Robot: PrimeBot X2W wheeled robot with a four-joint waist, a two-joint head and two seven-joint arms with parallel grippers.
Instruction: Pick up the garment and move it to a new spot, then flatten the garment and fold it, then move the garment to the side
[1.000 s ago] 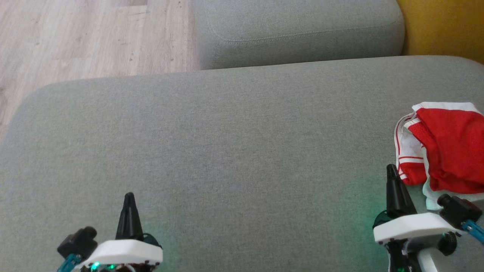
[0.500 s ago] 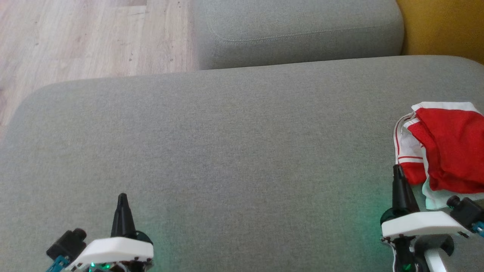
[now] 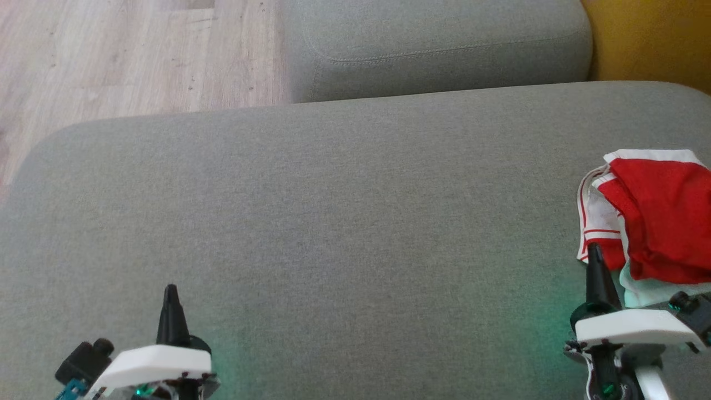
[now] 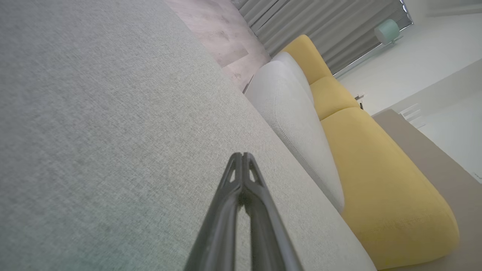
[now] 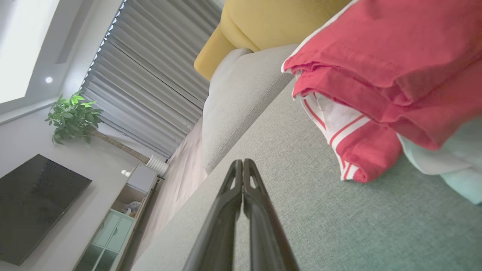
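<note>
Currently red-and-white garment (image 3: 661, 216) lies folded in a stack at right edge of sofa cushion (image 3: 333, 222), just beside right claw (image 3: 596, 253). It and left claw (image 3: 170, 291) pressed together, empty. Looks soft, light, floppy; pinch striped white hem (image 3: 597, 216), probably.

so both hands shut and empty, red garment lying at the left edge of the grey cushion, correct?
Wrong side: the head view shows the red garment at the right edge of the grey cushion. The left hand and right hand are shut and empty.
</note>
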